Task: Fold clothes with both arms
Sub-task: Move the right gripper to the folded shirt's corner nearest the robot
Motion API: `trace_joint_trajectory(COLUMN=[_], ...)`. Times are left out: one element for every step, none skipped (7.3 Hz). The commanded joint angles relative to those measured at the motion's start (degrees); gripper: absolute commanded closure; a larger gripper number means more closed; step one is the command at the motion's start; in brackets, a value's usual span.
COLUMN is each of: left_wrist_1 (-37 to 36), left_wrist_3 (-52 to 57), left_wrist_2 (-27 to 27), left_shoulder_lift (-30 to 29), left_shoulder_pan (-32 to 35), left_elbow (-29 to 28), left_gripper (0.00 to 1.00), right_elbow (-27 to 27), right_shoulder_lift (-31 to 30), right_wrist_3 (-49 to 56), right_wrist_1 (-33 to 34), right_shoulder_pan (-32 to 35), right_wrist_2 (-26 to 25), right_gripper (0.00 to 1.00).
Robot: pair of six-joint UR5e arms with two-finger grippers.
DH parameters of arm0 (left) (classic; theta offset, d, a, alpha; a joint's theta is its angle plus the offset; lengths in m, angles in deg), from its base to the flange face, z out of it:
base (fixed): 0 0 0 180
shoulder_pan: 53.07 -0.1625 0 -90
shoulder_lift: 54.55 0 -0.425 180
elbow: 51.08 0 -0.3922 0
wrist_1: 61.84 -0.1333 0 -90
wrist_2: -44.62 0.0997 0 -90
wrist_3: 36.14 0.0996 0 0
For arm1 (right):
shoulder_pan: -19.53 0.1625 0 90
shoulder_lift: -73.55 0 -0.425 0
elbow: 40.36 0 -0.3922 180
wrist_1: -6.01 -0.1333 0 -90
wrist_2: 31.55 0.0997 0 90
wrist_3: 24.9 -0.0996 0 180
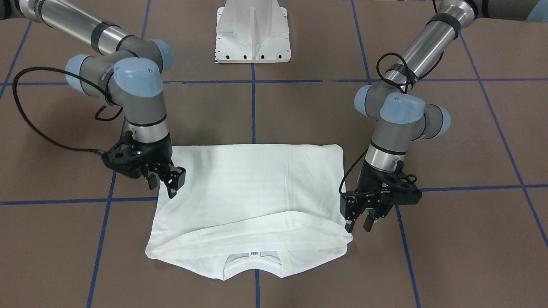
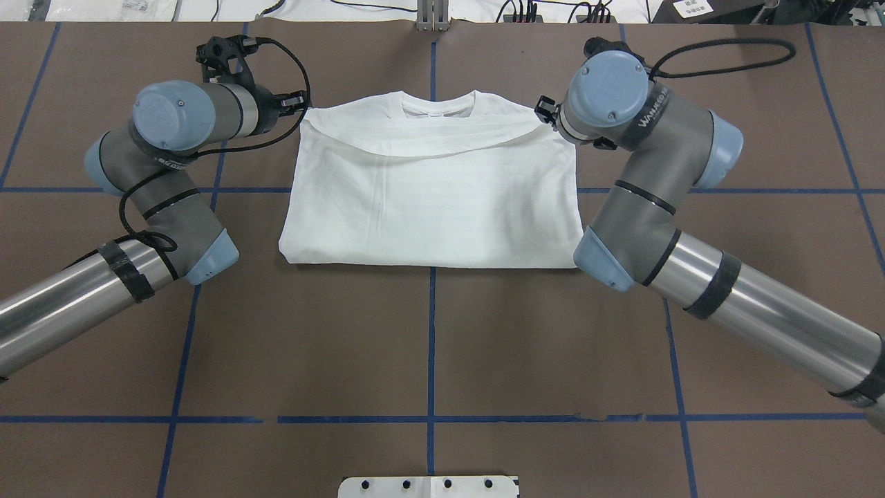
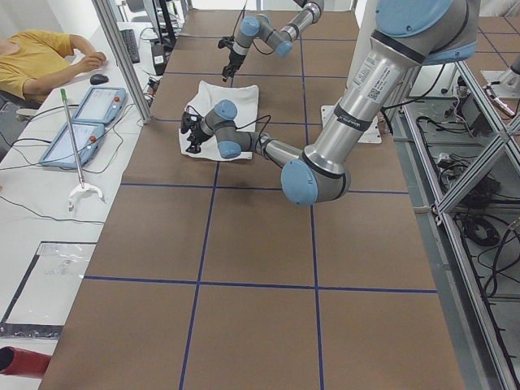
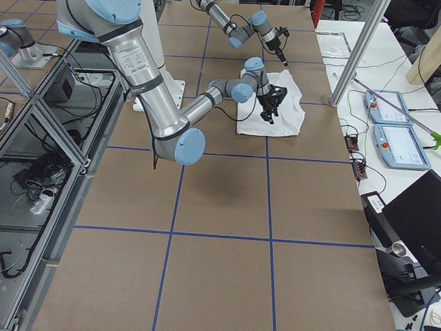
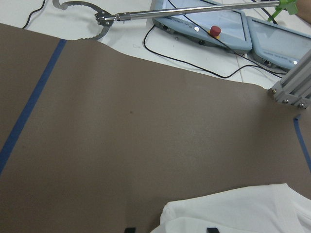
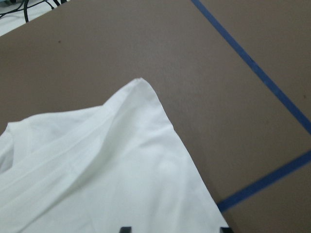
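The white shirt (image 1: 252,188) lies flat in the middle of the bench (image 1: 299,111), doubled over on itself. The crease is on the side nearest the robot, and the upper layer's free edge sags in a shallow curve just short of the collar (image 1: 253,262), which points away from the robot. This reads as the close of a hem-to-collar fold: the layer is laid down and the left gripper sits at one end of that free edge. The left gripper (image 1: 358,218) hangs low at the shirt's corner on its own side, jaws apart. Its wrist view shows the corner lying between the two fingertips with nothing pinched. The right gripper (image 1: 165,182) is also parted and holds nothing. It hovers over the opposite side edge a little short of the corner, apparently clear of the cloth. The left arm (image 1: 400,115) and right arm (image 1: 137,92) mirror each other, elbows bent outward and wrists pointing steeply down. The next move probably calls for the left arm to stay put while the right moves towards the crease-side corner without dragging the top layer. After that they would need to take fresh matched grips at one side, to bring the shirt across its width without upsetting the sagging edge.
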Motion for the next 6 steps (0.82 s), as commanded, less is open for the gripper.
trace_joint_trajectory(left_wrist_1=[0.0,0.1,0.1,0.1,0.1,0.0], left_wrist_3=[0.0,0.0,0.0,0.0,0.0,-0.1], left_wrist_2=[0.1,0.1,0.1,0.1,0.1,0.2], left_shoulder_lift=[0.1,0.1,0.1,0.1,0.1,0.0], left_shoulder_pan=[0.0,0.0,-0.1,-0.1,-0.1,-0.1], left_elbow=[0.1,0.1,0.2,0.2,0.2,0.2], left_gripper=[0.42,0.42,0.41,0.4,0.4,0.4], right_elbow=[5.7,6.9,6.4,6.5,5.8,5.9], right_shoulder_lift=[-4.5,-5.3,-6.8,-9.2,-9.0,-8.7], right_wrist_3=[-13.3,-16.6,-17.5,-17.5,-17.7,-17.4], right_wrist_1=[-0.1,0.0,0.0,-0.1,0.0,0.0], right_shoulder_pan=[-4.9,-5.0,-5.5,-5.8,-6.1,-6.4], right_wrist_2=[-0.3,-0.3,-1.0,-1.7,-1.9,-1.9], right_gripper=[0.02,0.03,0.06,0.11,0.15,0.16])
